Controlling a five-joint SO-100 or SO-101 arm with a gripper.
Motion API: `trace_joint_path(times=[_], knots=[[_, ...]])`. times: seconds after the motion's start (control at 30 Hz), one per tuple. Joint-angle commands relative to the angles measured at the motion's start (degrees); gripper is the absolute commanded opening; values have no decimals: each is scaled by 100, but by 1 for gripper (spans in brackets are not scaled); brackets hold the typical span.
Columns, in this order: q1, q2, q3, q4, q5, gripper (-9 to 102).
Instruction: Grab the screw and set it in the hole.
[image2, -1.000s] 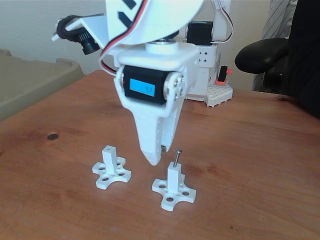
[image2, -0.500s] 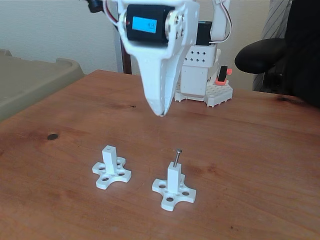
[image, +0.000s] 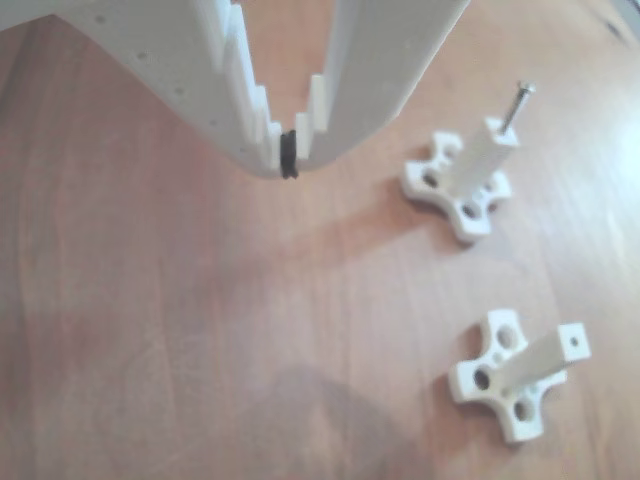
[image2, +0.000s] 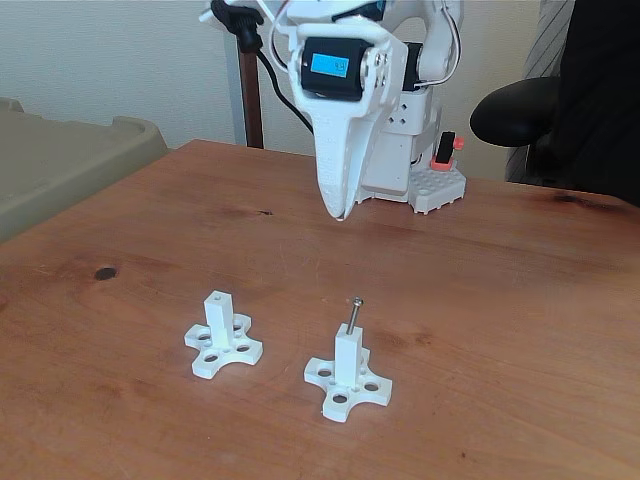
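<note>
One screw (image2: 354, 312) stays socketed; the pincer (image2: 341, 213) has lifted away.

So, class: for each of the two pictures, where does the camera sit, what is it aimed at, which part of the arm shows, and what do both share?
Other view: rides by the gripper, looking down past its white fingers at the wooden table.
Fixed view: stands low at the table's edge, facing the arm's base and the gripper hanging above.
Shared: both white posts, one empty, one carrying the screw.
</note>
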Motion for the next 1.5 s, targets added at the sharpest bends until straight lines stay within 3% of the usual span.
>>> trace_joint_path(times=[0.0, 0.53, 1.47], knots=[[0, 1055, 343, 141, 35, -4], [79, 4043, 1573, 1195, 18, -4], [114, 4096, 1617, 1204, 9, -4]])
